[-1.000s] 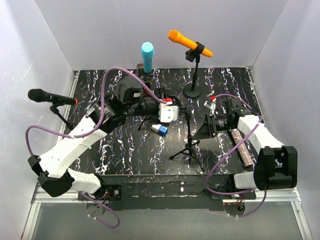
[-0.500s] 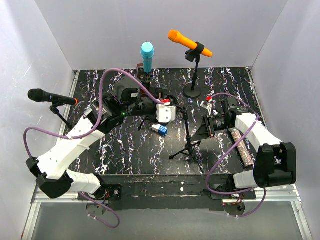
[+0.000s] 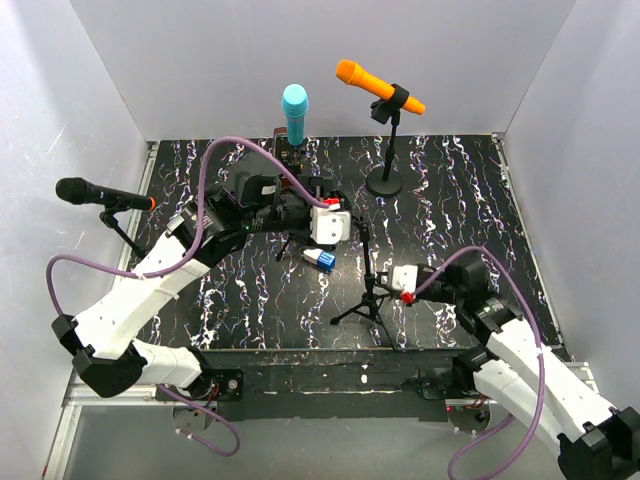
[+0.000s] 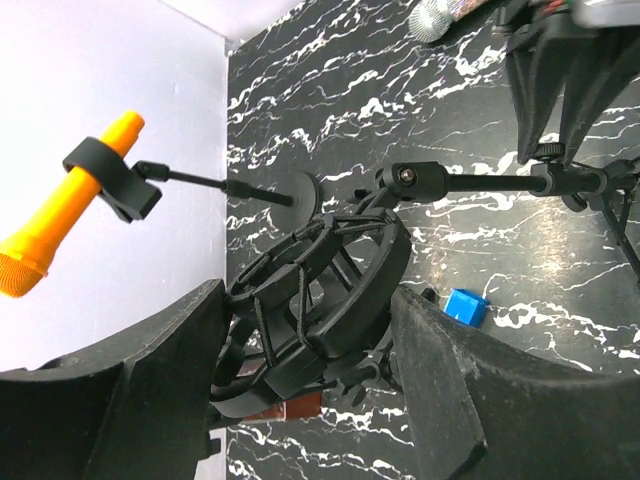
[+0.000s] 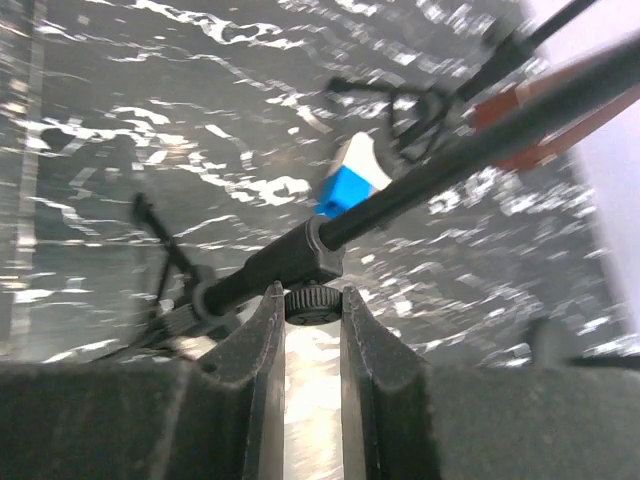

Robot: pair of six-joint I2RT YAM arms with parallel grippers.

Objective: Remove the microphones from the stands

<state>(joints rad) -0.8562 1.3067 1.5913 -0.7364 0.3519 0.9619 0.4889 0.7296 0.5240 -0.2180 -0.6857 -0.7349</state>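
flanking the black shock mount (image 4: 355,300) at the top of the tripod stand (image 3: 370,262), the left tool (image 4: 308,295) is seen with its fingers spread, one on each side of the ring. the gap is filled by the mount, but whether it is pressed or only bracketed cannot be told. the stand is planted near the middle of the marbled tabletop (image 3: 450,190). lower on its pole, the right tool (image 5: 312,293) is drawn close together around a small round knob (image 5: 315,306) under the tube clamp. the knob is pinched between the two fingers, though that view is blurred. the glittery microphone (image 4: 432,17) is glimpsed only at the top edge of the left wrist view, its silver head low by the tabletop beyond the stand, well apart from the mount. an orange microphone (image 3: 375,86) is clipped at a slant on a round-based stand at the back. a teal microphone (image 3: 295,108) is set upright to its left, and a black microphone (image 3: 95,192) is carried on a stand at the left edge. a blue and white block (image 3: 320,259) is laid just left of the tripod.
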